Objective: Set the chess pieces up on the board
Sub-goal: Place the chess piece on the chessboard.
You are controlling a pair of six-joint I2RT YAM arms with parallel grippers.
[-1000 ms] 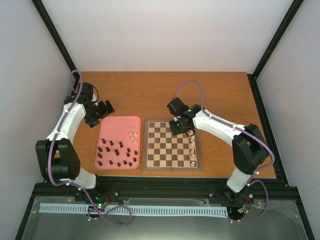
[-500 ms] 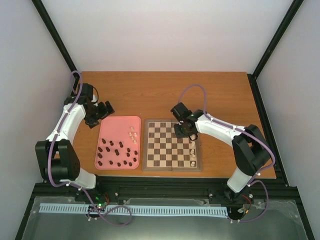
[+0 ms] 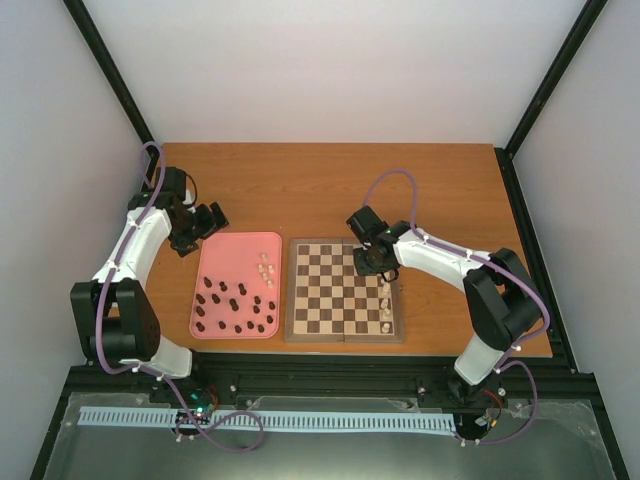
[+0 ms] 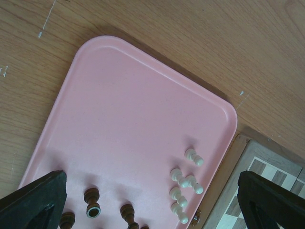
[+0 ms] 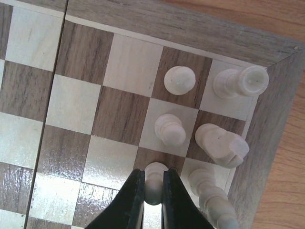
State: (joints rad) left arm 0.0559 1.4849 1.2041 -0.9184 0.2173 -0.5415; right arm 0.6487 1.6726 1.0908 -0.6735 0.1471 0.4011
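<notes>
Plain white walls framed by black posts enclose a brown wooden table under even light.

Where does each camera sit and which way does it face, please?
Top external: above and behind, looking down on the table; left arm and right arm show.
Left wrist: over the pink tray, looking down; open left tool frames it.
Right wrist: over the board corner, looking down; right tool pinches a cream piece.
Shared: tray and board also appear from above.
</notes>
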